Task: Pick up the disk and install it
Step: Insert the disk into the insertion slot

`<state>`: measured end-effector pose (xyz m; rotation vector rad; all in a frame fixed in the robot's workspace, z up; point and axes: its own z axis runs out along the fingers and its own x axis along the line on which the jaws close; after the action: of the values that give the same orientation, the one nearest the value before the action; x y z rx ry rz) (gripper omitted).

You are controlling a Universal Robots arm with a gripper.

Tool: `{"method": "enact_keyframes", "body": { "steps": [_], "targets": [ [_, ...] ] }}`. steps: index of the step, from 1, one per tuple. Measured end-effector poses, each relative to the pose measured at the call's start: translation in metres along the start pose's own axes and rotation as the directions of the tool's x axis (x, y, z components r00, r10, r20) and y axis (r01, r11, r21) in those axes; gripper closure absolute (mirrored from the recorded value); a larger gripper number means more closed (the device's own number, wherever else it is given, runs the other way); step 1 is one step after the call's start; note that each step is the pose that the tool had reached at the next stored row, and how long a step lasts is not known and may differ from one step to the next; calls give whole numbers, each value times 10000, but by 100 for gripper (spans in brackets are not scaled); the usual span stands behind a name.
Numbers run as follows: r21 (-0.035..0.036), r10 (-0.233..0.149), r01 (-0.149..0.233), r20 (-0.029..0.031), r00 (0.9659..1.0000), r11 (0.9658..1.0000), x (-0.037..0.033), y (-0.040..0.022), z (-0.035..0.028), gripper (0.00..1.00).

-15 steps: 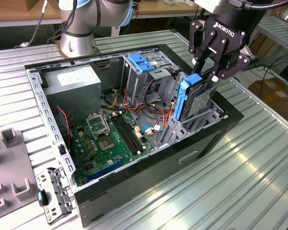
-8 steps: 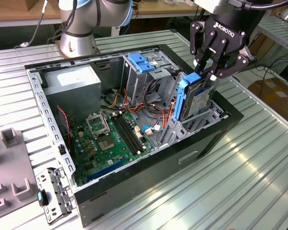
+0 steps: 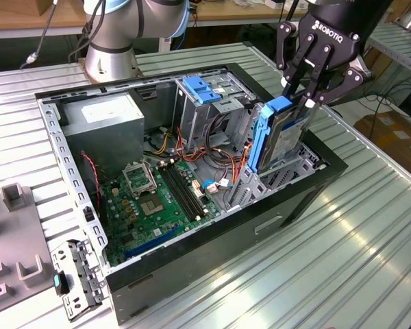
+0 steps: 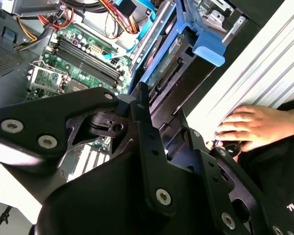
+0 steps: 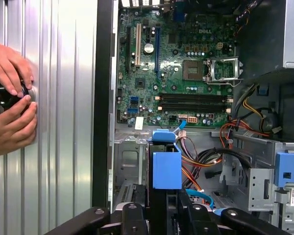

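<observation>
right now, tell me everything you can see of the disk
The disk is a flat silver-grey metal drive framed by blue plastic rails, with a blue tab at its top end. It stands on edge, nearly upright, its lower end down inside the open computer case, at the exterior view's right side. The gripper clamps its upper end.

Ribbed metal table (image 3: 370, 233) carries an open computer case (image 3: 192, 282) (grey tray (image 3: 14, 255) beside)

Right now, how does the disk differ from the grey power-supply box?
The disk stands on edge, tilted, in the gripper; the power-supply box lies flat in the case. The disk has blue side rails; the power-supply box has none. The disk is smaller. Both are grey.
</observation>
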<state>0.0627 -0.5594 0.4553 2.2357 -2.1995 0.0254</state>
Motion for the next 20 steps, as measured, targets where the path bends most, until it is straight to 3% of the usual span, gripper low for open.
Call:
{"method": "enact_keyframes", "body": {
  "steps": [11, 20],
  "targets": [
    [-9, 0, 0, -2, 10000, 10000, 1, -7, -8, 65],
    [-60, -1, 1, 1, 10000, 10000, 2, -15, -89, 65]
  ]
}}
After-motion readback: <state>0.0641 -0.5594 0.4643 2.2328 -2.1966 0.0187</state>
